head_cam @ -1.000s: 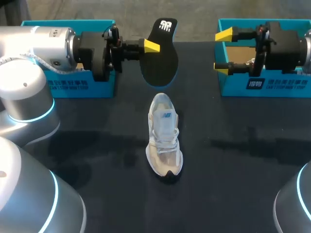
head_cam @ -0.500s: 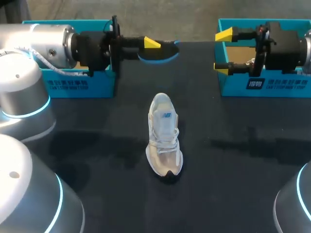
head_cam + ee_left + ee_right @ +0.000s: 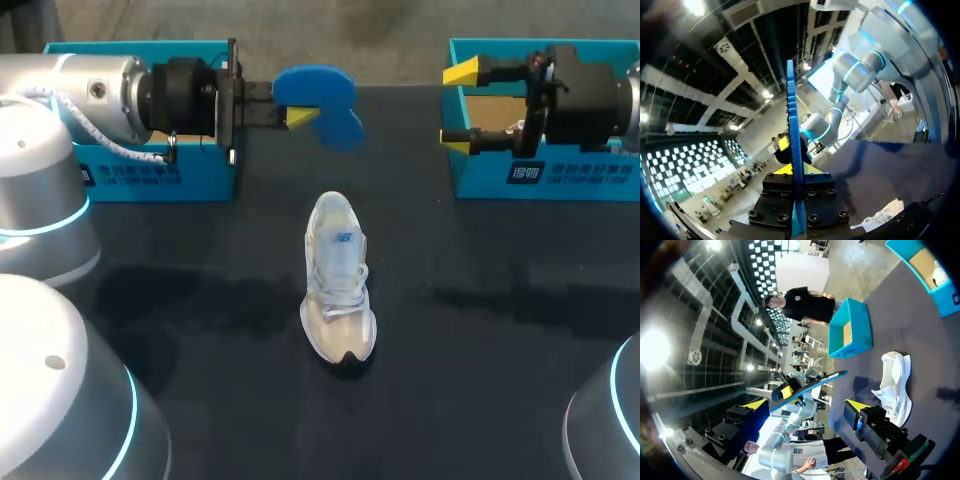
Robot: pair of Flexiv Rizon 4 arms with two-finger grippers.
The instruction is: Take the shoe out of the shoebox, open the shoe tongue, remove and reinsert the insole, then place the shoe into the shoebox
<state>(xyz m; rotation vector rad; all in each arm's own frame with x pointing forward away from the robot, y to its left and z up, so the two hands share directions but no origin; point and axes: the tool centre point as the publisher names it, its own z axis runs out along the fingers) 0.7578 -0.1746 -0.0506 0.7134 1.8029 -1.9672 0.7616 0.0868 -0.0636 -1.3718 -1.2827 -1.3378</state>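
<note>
A white and grey sneaker (image 3: 338, 275) stands on the dark table, toe toward the front edge. Behind it and above the table, my left gripper (image 3: 300, 108) is shut on the insole (image 3: 315, 85), whose blue underside faces up. In the left wrist view the insole (image 3: 791, 130) shows edge-on between the fingers of the left gripper (image 3: 795, 172). My right gripper (image 3: 458, 106) stands open and empty at the near wall of the right shoebox (image 3: 545, 178). The right wrist view shows the sneaker (image 3: 895, 385) beside the right gripper (image 3: 807, 405) and the held insole (image 3: 812, 386) beyond.
A second teal box (image 3: 160, 172) stands at the back left under my left arm, and appears as the teal box (image 3: 850, 330) in the right wrist view. Dark tabletop (image 3: 480, 330) surrounds the sneaker on all sides.
My left wrist has rolled, turning the insole from its black top face, through edge-on, to its blue underside. The sneaker and my right arm have not moved.
</note>
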